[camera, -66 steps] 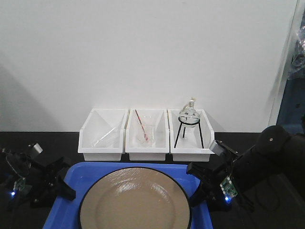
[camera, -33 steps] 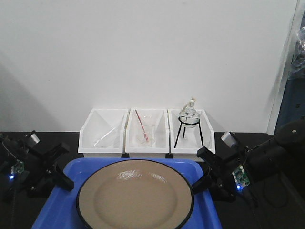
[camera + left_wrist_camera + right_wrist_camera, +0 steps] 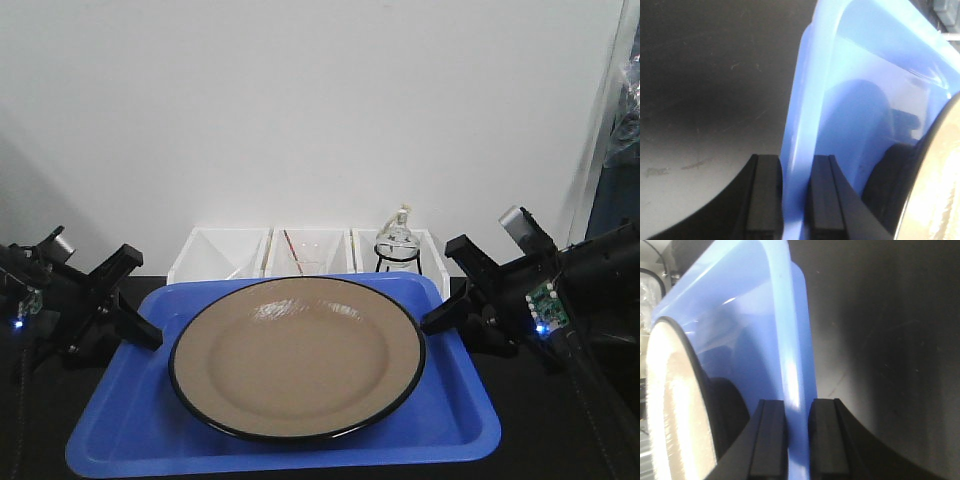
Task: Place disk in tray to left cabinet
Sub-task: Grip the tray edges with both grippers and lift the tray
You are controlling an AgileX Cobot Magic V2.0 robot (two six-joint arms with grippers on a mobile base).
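Since a second ago the tray [image 3: 130, 420] and the disk [image 3: 300, 355] have risen in the front view and now cover the lower halves of the white bins [image 3: 220, 252] behind them; both grippers sit higher too. The left gripper [image 3: 795, 210] pinches the tray's left rim, its two dark fingers [image 3: 762, 200] pressed against either face of the blue wall. The right gripper [image 3: 799, 440] clamps the right rim in the same way, one finger on each side. The disk lies flat in the tray, nearly filling its width. In the right-hand bin a round glass flask [image 3: 397, 238] rests on a black stand [image 3: 385, 262]. A thin red rod [image 3: 290, 243] shows in the middle bin.
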